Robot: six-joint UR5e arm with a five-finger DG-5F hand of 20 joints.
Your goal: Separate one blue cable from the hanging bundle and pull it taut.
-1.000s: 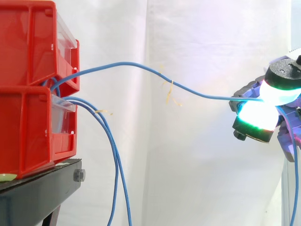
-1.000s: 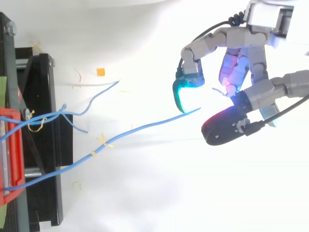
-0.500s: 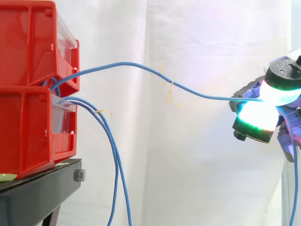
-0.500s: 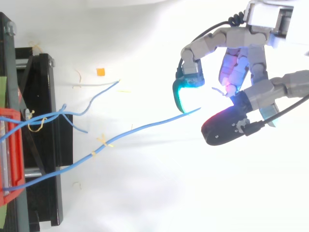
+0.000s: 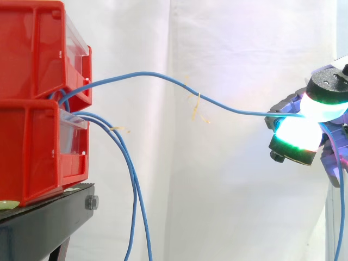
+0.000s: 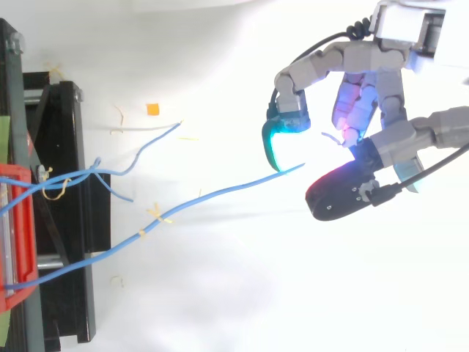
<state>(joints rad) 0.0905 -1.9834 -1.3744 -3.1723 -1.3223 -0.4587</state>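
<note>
The hand [image 6: 370, 92] pinches one blue cable [image 5: 163, 77] between curled fingers [image 5: 293, 138], well apart from the other cables [image 5: 134, 190] hanging by the red bins [image 5: 32, 98]. The cable sags a little. Next, the hand likely must pull farther from the bins.

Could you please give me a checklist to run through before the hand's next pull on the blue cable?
1. Grip: the hand pinches the blue cable: ok.
2. Single cable: the other cables hang down beside the red bins, apart from the hand: ok.
3. Tautness: the held cable arcs up, then sags toward the hand: not ok.
4. Anchor: the cable's far end is hidden between the bins: cannot tell.
5. Snags: the yellowish tie on the held cable hangs free and catches nothing: ok.
</note>
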